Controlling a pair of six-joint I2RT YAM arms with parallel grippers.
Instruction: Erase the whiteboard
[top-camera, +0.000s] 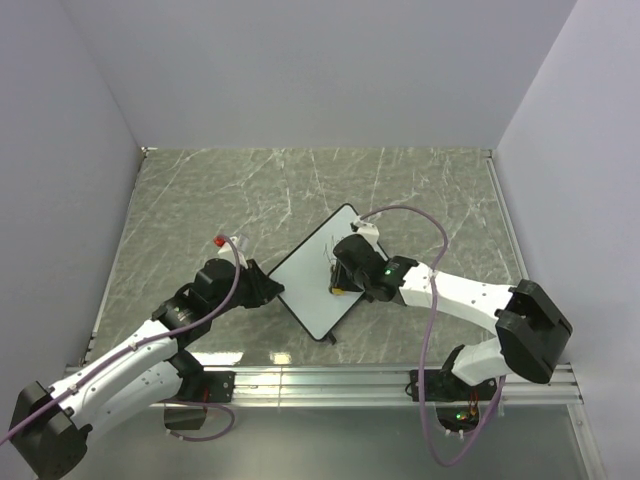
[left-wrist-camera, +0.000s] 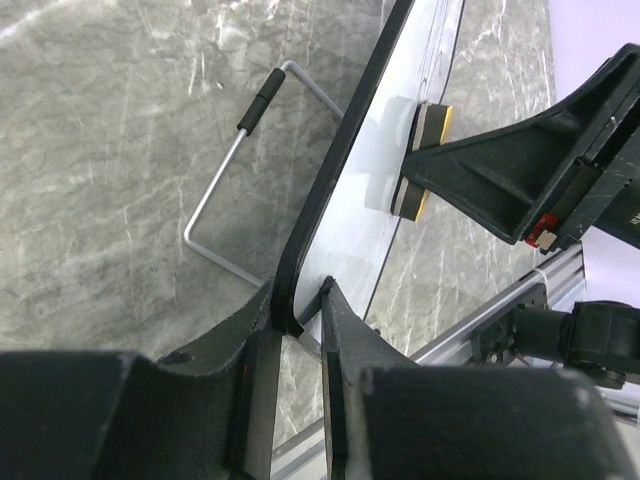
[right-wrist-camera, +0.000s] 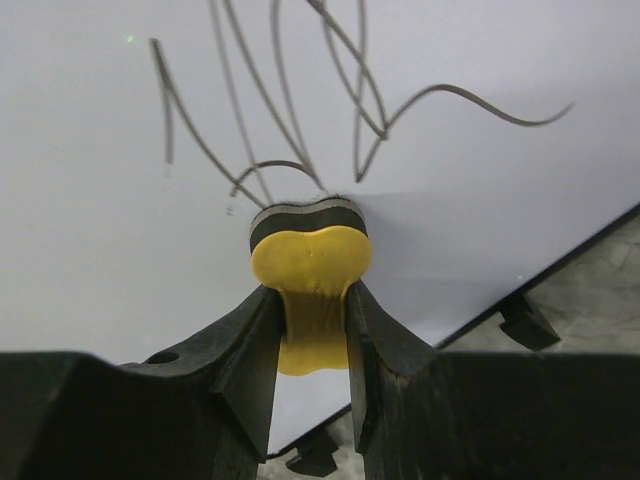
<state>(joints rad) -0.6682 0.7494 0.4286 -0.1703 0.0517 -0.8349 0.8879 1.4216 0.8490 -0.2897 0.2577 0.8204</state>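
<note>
Right gripper (right-wrist-camera: 312, 300), eraser (right-wrist-camera: 310, 255) against whiteboard (right-wrist-camera: 100, 220)

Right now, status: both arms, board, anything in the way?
Left gripper shut on whiteboard edge, steadying it. Right gripper shut on yellow eraser, pad against board. Black scribbles not yet wiped; no obstruction seen.
</note>
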